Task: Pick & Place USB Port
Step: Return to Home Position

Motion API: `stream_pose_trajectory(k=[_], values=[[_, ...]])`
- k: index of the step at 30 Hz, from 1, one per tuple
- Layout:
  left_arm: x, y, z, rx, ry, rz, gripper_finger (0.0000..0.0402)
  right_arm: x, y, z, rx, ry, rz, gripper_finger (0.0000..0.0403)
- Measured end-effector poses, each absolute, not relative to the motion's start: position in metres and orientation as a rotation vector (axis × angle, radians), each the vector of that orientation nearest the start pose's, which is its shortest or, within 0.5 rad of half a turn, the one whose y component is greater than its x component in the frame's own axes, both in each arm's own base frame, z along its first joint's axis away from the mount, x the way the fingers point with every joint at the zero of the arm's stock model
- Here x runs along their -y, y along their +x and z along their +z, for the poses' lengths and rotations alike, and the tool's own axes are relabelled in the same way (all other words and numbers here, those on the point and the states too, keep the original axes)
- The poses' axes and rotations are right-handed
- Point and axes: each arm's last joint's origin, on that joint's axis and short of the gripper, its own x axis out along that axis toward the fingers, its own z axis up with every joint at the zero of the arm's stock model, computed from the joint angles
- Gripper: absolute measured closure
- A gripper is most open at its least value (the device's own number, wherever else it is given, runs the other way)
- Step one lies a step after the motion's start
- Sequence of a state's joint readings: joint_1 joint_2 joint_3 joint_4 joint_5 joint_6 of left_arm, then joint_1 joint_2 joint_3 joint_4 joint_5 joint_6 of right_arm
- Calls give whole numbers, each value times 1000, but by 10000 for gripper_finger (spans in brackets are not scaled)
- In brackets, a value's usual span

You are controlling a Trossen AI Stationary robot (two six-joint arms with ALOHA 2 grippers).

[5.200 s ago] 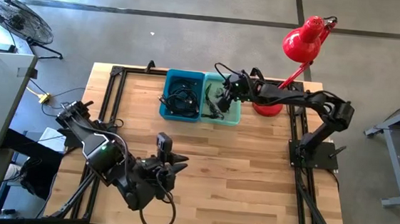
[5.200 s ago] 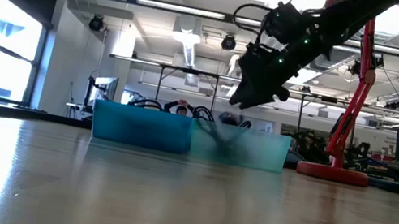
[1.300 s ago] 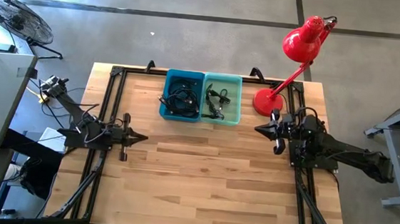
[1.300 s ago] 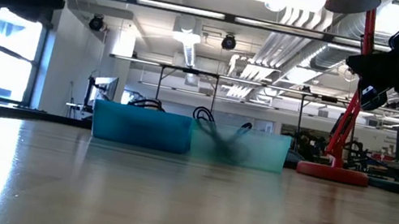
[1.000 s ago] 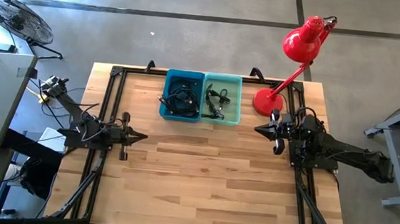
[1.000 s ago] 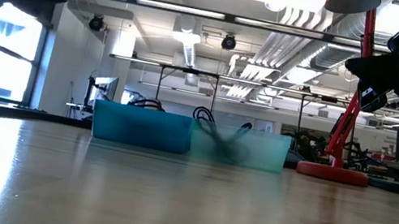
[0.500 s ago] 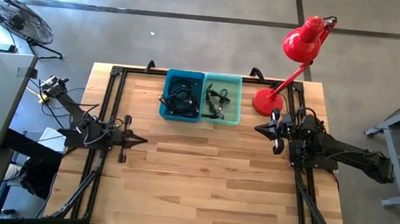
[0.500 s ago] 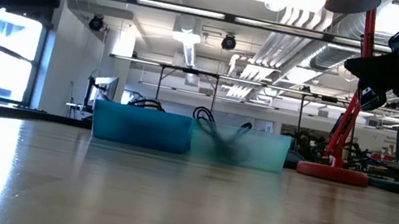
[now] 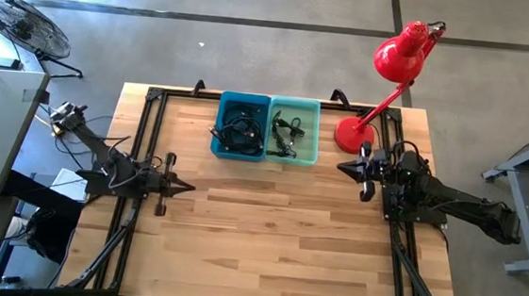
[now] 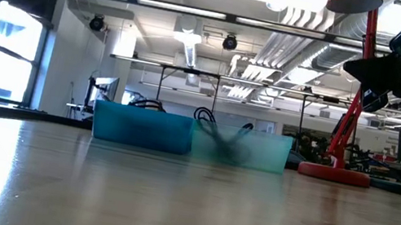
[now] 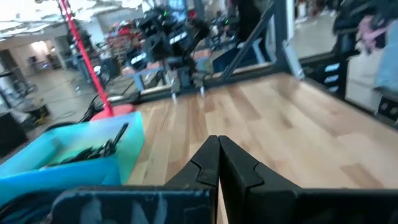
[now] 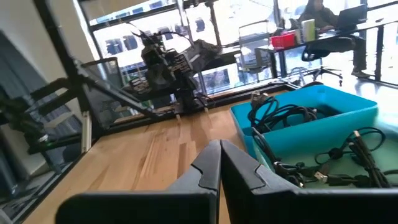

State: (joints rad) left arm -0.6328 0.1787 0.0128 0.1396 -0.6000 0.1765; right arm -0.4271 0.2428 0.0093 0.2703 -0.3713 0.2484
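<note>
Black USB cables and ports lie tangled in the blue bin (image 9: 241,125) and in the teal bin (image 9: 294,130) beside it, at the table's far middle. The right wrist view also shows the cables in the teal bin (image 12: 336,163) and in the blue bin (image 12: 292,115). My left gripper (image 9: 191,190) hovers shut over the table's left part, pointing level toward the right. My right gripper (image 9: 340,167) hovers shut by the right edge, pointing level toward the left. Nothing is between the shut fingertips of the left (image 11: 217,146) or of the right (image 12: 219,149).
A red desk lamp (image 9: 400,53) stands with its base (image 9: 353,136) at the table's far right corner, just beyond my right gripper. Black frame rails (image 9: 152,130) run along the table's left and right edges. Bare wood (image 9: 267,233) lies between the arms.
My left gripper has turned a good deal and now points level. It has closed. My right arm has moved from the teal bin to the right edge.
</note>
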Motion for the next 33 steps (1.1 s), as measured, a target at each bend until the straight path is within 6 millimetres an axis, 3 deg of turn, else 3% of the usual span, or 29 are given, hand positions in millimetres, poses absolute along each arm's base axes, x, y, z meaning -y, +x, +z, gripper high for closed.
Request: stream_pose_trajectory(k=[14,21,33], values=[[11,108,165,-27,229,-114,401,37,105,172,45,256,-69,403],[6,109,163,-58,200,-102,401,33,105,172,30,169,58,403],[2,109,163,-66,146,18,401,33,105,172,27,174,44,403]])
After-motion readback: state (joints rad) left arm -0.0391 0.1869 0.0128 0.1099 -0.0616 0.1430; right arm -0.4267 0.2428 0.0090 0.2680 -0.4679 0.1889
